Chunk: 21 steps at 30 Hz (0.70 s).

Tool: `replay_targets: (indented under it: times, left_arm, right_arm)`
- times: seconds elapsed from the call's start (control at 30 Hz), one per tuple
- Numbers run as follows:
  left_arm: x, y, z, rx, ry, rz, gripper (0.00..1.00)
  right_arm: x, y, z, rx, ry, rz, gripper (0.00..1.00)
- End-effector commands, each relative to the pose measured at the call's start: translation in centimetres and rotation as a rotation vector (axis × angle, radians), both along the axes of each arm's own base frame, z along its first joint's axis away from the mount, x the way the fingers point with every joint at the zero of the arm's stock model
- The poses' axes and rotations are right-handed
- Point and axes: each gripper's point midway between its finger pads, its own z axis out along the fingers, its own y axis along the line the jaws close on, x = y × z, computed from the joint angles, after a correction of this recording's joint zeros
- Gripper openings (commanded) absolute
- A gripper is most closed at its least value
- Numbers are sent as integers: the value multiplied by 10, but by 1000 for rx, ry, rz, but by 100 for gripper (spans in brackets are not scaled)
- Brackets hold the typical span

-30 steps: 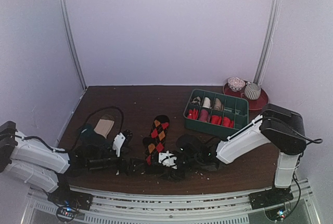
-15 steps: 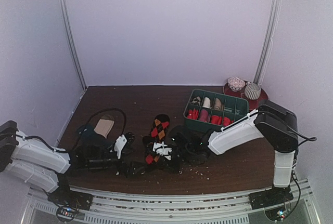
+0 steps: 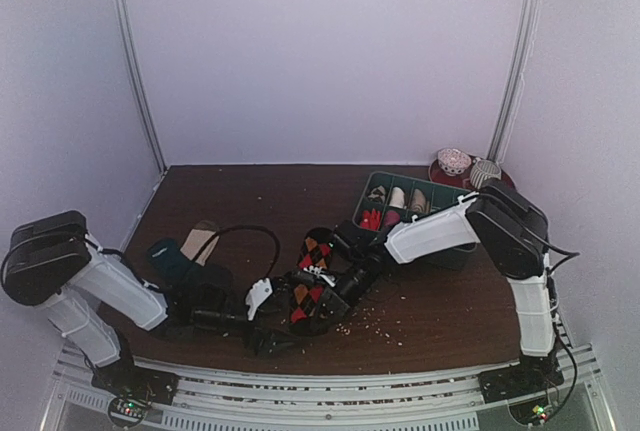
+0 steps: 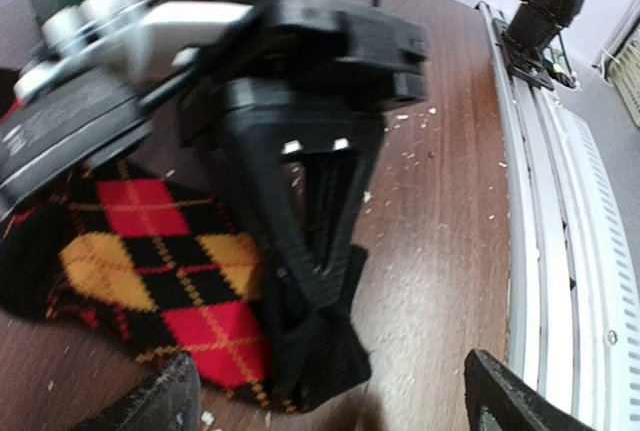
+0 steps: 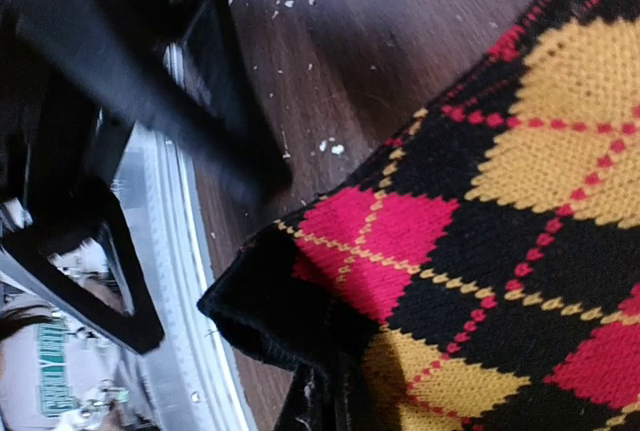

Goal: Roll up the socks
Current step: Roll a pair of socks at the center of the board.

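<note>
Near centre: argyle sock (image 3: 312,283), lying flat.
Right gripper (image 4: 308,299): clamped on its near end, probably starting the roll.
Left gripper (image 4: 330,406): apart, just beside, ready to steady.

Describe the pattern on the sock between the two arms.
Black sock, red and yellow argyle diamonds; best in right wrist view.

sock (image 4: 150,261): black ground, argyle diamonds in red and orange-yellow, thin red and yellow crossing lines, plain black edge. 
table (image 3: 250,201): dark brown wood, speckled with pale crumbs (image 3: 375,323). 
bin (image 3: 430,183): dark green, red and cream inside. 
arm links (image 3: 430,236): white, black joints. 
walls (image 3: 320,51): pale lilac.
</note>
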Motion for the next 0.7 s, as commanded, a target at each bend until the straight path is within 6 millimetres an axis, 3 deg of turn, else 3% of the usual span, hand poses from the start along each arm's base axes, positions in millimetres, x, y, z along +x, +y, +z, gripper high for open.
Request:
replay_targets:
  times: [0.0,0.1,0.3,0.47,0.53,0.6,0.67]
  left_arm:
    - [-1,-27,21,-84,-90,-81,90]
    - [-1,-32,8,-61,-82,-97,83]
    - [-4,-37,-23,-10,-15,-121,45]
    - [0,-33,-28,-2,-4,-77,36]
    - [0,-33,-28,2,0,-77,26]
    - [-1,-32,-31,10,16,-76,2]
    - [-4,-31,-33,9,37,-82,0]
  right_arm:
    - [-11,-23,-28,-158,198,-48,0]
    - [-12,-22,-31,-154,213,-63,0]
    - [-13,-23,-34,-160,225,-59,0]
    - [-13,-26,-37,-165,232,-57,0]
    - [-14,-27,-38,-168,234,-56,0]
    - [-14,-27,-38,-166,232,-55,0]
    - [-13,-25,-35,-150,225,-52,0]
